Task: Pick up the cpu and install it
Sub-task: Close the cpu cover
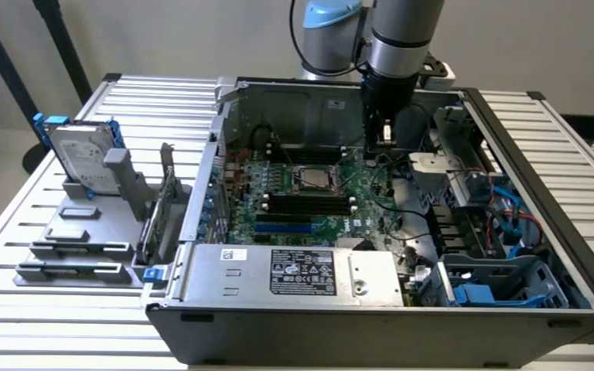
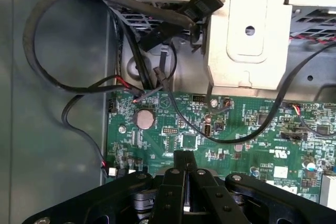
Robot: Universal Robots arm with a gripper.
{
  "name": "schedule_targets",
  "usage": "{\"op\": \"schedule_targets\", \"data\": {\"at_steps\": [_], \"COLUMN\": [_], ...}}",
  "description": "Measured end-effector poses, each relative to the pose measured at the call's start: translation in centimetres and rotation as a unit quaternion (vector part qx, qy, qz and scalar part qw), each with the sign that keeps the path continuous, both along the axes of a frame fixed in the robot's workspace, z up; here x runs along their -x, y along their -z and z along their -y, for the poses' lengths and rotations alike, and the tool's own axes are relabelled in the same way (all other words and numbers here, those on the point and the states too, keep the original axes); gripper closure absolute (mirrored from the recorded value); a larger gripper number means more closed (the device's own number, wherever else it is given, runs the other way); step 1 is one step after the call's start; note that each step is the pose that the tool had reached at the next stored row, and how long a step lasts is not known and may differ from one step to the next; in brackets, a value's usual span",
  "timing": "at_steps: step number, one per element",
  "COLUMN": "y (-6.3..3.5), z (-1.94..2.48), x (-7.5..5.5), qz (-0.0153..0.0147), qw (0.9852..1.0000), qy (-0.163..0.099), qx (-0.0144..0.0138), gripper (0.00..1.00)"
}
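The cpu lies in the socket on the motherboard, inside the case. The socket point(image 1: 315, 179) on the green motherboard point(image 1: 359, 197) shows a greyish square inside a dark frame. That square is the cpu. My gripper point(image 1: 385, 145) hangs inside the case over the board's far part, towards the exterior view's right of the socket. In the wrist view my gripper point(image 2: 184, 157) is shut, fingers pressed together with nothing visible between them, above the motherboard point(image 2: 236, 129).
The grey stand at the exterior view's left holds an upright silver hard drive point(image 1: 78, 158) in a blue frame and two long memory sticks point(image 1: 78, 249). Black cables point(image 2: 79, 40) and a metal bracket point(image 2: 247, 35) crowd the case near my gripper. A power supply point(image 1: 291, 272) fills the case front.
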State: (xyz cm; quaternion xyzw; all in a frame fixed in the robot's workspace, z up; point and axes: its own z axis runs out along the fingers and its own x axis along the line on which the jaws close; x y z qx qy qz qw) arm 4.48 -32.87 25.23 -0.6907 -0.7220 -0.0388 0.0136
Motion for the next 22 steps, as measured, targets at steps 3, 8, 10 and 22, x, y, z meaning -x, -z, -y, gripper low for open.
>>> {"op": "schedule_targets", "data": {"at_steps": [3, 8, 10, 22], "y": [0.01, -0.20, -0.35, -0.71], "z": [-0.01, -0.01, -0.01, 0.04], "x": [0.4, 1.5, 2.1, 7.0], "qz": [-0.0057, -0.0153, -0.0161, -0.0208], "qw": [1.0000, 0.9999, 0.9999, 0.9998], "qy": [0.000, 0.000, 0.000, 0.000], "qx": [-0.0018, -0.0018, -0.0018, -0.0024], "gripper": [0.89, 0.89, 0.89, 0.89]}}
